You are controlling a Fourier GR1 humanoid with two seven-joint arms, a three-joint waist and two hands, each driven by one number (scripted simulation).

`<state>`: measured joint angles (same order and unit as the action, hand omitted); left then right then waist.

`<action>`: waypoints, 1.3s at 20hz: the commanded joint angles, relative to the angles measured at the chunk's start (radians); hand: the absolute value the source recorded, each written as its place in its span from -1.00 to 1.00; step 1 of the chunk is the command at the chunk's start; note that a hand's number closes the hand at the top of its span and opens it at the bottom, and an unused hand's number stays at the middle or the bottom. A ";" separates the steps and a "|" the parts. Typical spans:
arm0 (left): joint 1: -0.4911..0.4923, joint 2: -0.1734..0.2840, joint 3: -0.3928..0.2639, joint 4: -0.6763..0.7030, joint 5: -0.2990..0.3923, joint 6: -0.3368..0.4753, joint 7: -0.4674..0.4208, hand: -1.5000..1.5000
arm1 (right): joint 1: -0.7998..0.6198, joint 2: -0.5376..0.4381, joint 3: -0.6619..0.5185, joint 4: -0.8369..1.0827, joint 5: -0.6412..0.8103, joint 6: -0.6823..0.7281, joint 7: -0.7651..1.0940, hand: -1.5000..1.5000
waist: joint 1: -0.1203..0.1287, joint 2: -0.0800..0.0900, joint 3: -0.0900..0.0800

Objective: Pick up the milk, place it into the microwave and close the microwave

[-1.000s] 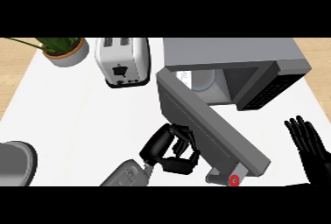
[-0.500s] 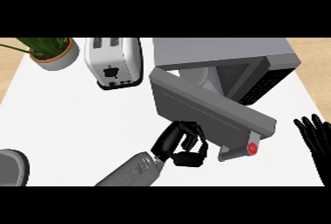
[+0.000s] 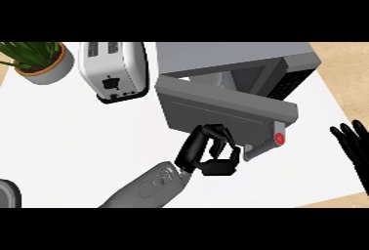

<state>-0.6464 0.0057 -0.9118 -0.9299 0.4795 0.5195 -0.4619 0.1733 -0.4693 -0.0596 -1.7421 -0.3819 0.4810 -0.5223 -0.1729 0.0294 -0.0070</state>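
Note:
The grey microwave [image 3: 238,56] stands at the back right of the white counter. Its door [image 3: 223,110] hangs partly open, swung across most of the opening, with a red knob [image 3: 279,139] at its free end. My left hand [image 3: 209,154] is right against the door's outer face near its lower edge, fingers curled and holding nothing. At the right edge my right hand [image 3: 353,146] rests open with its fingers up. No milk shows; the door hides most of the inside of the microwave.
A silver toaster [image 3: 112,68] stands left of the microwave. A potted plant [image 3: 39,58] sits in the far left corner. Part of a grey round object [image 3: 6,193] shows at the lower left edge.
The door has swung further toward the microwave's opening. My left hand has followed it up and to the right. The right hand has stayed at the right edge.

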 commanded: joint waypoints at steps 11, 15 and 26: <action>-0.178 -0.006 0.056 0.067 0.243 0.228 -0.015 -1.00 | -0.110 -0.115 -0.084 -0.043 -0.066 0.026 0.075 -1.00 | -0.070 0.020 0.001; -0.205 -0.006 0.064 0.096 0.280 0.279 0.014 -1.00 | -0.195 -0.207 -0.184 -0.079 0.094 -0.058 0.048 1.00 | -0.100 0.022 0.000; -0.213 -0.006 0.108 0.080 0.404 0.324 -0.070 -1.00 | -0.277 -0.255 -0.225 -0.047 0.171 -0.113 0.046 1.00 | -0.078 0.053 0.002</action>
<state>-0.7956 -0.0007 -0.8810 -0.9130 0.8415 0.8127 -0.5201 -0.0745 -0.7058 -0.2684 -1.8041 -0.2352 0.3840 -0.4748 -0.2530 0.0675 -0.0046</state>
